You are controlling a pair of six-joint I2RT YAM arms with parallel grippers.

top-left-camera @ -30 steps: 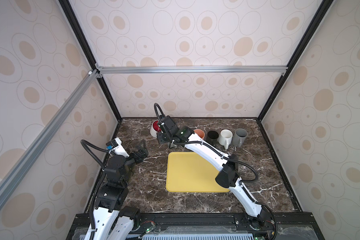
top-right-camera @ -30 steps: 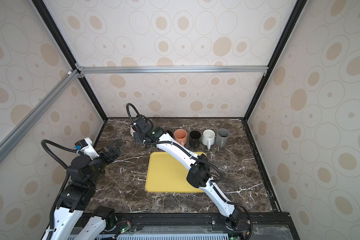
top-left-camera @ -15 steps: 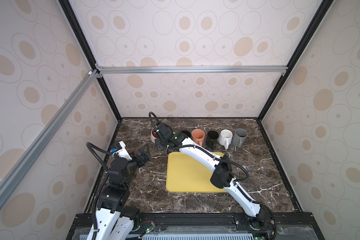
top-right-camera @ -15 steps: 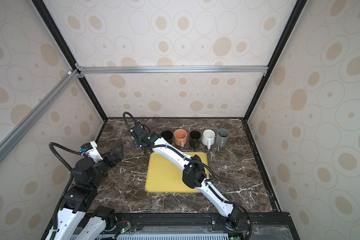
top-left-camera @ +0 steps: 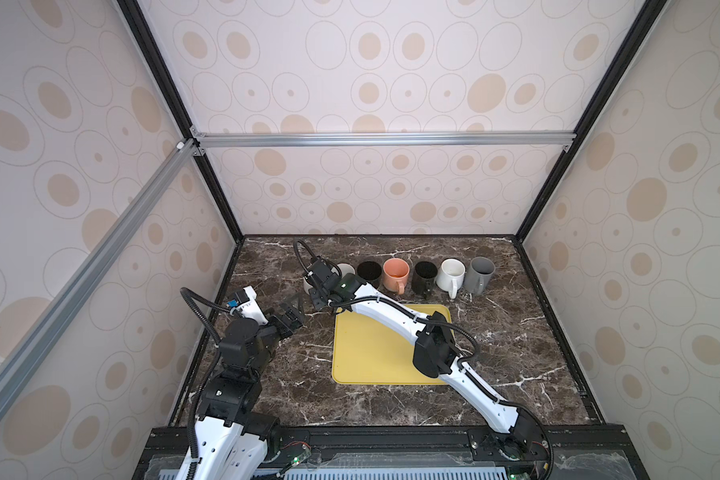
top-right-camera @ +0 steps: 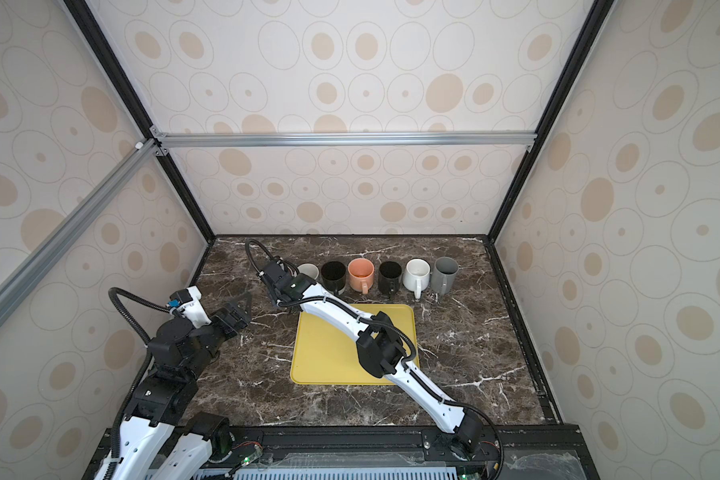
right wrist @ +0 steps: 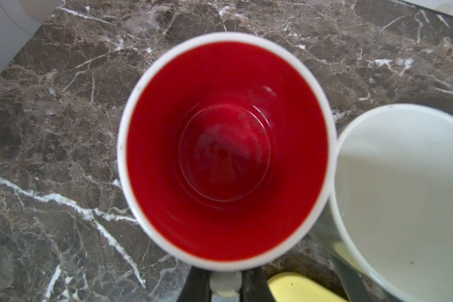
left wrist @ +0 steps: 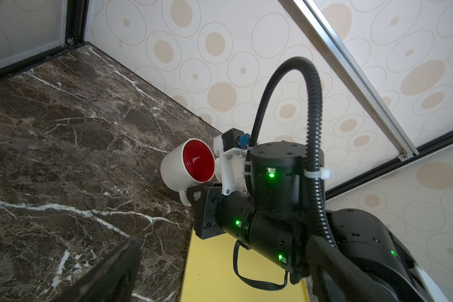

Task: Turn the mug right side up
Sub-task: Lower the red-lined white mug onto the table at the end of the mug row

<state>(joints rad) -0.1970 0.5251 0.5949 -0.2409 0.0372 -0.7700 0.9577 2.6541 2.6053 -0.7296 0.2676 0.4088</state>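
Observation:
The mug (right wrist: 225, 151) is white outside and red inside. My right gripper (right wrist: 225, 286) is shut on its white handle, with a dark finger on each side. The left wrist view shows the mug (left wrist: 191, 164) tilted, its mouth facing up and away from the back wall, low over the marble at the left end of the mug row. In both top views the right wrist covers most of it; a white edge of the mug (top-left-camera: 307, 284) shows beside the right gripper (top-left-camera: 316, 293). My left gripper (top-left-camera: 294, 309) (top-right-camera: 242, 307) stands open and empty, to the left of the mug.
Upright mugs line the back: pale (top-left-camera: 344, 270), black (top-left-camera: 369, 272), orange (top-left-camera: 396, 272), black (top-left-camera: 425, 274), white (top-left-camera: 452, 274), grey (top-left-camera: 481, 274). The pale one (right wrist: 403, 196) nearly touches the held mug. A yellow mat (top-left-camera: 371, 353) lies mid-table under the right forearm.
The right gripper has moved the mug slightly left, forward and down; its red inside no longer shows from above. The left gripper shifted a little to the right and stayed open.

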